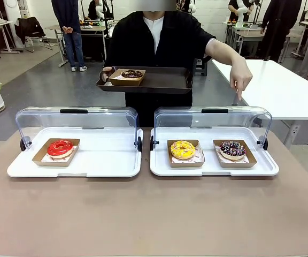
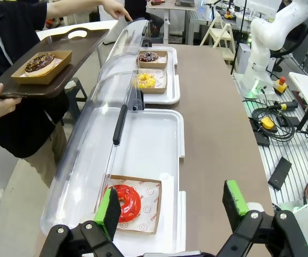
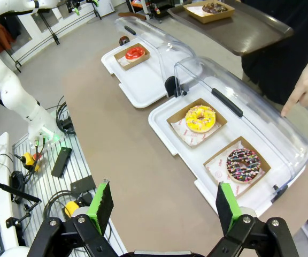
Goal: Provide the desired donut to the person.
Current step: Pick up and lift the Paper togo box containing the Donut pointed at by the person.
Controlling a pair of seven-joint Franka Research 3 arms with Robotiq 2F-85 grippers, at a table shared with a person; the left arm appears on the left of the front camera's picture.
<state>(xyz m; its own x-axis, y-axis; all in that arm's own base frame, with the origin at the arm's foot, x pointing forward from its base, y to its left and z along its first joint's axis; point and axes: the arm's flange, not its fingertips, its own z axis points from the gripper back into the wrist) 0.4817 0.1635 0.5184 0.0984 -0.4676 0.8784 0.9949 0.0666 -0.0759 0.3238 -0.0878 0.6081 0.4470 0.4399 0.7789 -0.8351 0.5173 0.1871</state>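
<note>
The person [image 1: 154, 48] holds a dark serving tray [image 1: 164, 80] in one hand and points the other hand [image 1: 241, 75] down over the raised clear lid [image 1: 213, 115] of the right white tray [image 1: 213, 170]. The finger hangs at about 12 o'clock from the sprinkled chocolate donut [image 1: 232, 149], so that is probably the one wanted. It lies in its own cardboard boat [image 1: 248, 160], just at 3 o'clock from the yellow donut [image 1: 183, 150]; the red donut [image 1: 60, 148] is well apart at 9 o'clock, in the other tray. Both the left end effector [image 2: 171, 205] and the right end effector [image 3: 163, 206] stand wide open and carry nothing, held high out at the left and right sides. The donut looks light and soft, with sticky icing and loose sprinkles that a pinch would crush or smear, so the boat is the better handle. Its thin wall will likely flex, and the paper liner may let the donut slide. A hold on the boat's 6 o'clock rim, nearest the robot and clear of the lid, kept level, seems safest, and the right arm looks nearer.
</note>
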